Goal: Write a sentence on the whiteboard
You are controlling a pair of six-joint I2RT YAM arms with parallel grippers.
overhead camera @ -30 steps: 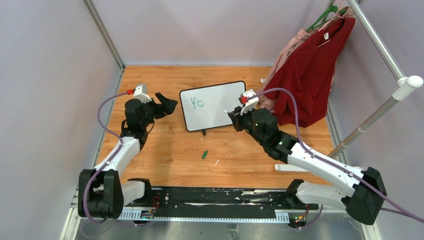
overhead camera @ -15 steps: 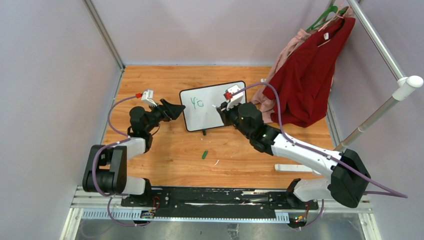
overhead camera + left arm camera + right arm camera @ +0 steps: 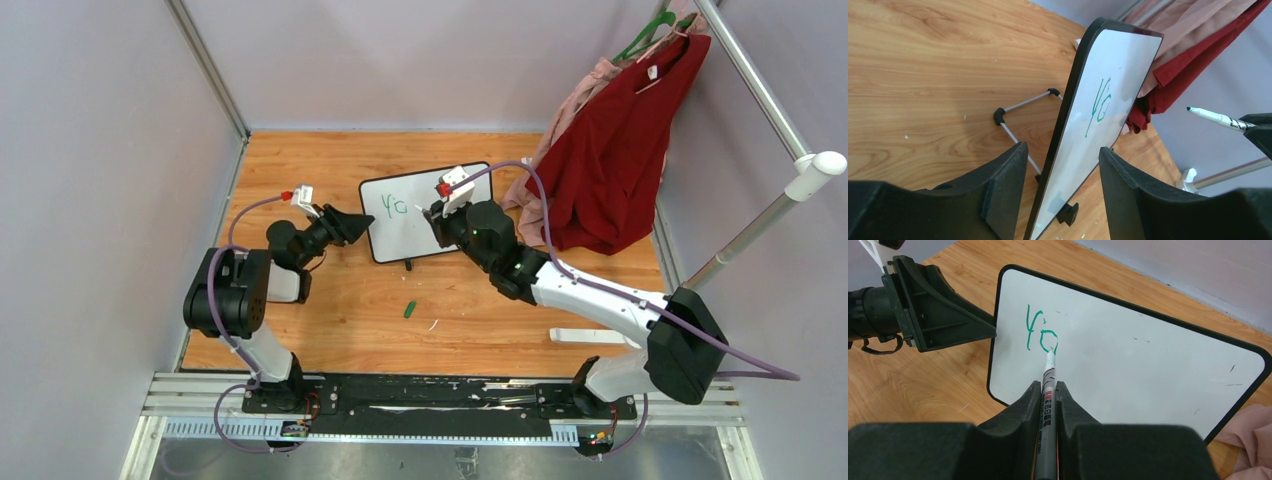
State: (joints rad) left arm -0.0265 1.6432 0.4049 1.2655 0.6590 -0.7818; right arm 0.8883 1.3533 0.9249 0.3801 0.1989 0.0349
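- The left gripper (image 3: 1060, 156) is spread, its two fingers (image 3: 1008, 172) on either side of the left edge of the whiteboard (image 3: 1108, 65). I cannot tell whether they touch it.
- The right gripper (image 3: 1048, 388) is pressed together on a marker (image 3: 1050, 365), which sticks out straight ahead of it.
- The whiteboard stands tilted on the wooden surface (image 3: 330, 300), just ahead of the right gripper.
- The sentence (image 3: 1038, 332) so far reads "Yo" in green, right ahead of the marker tip; the left wrist view shows a gap between tip and board.
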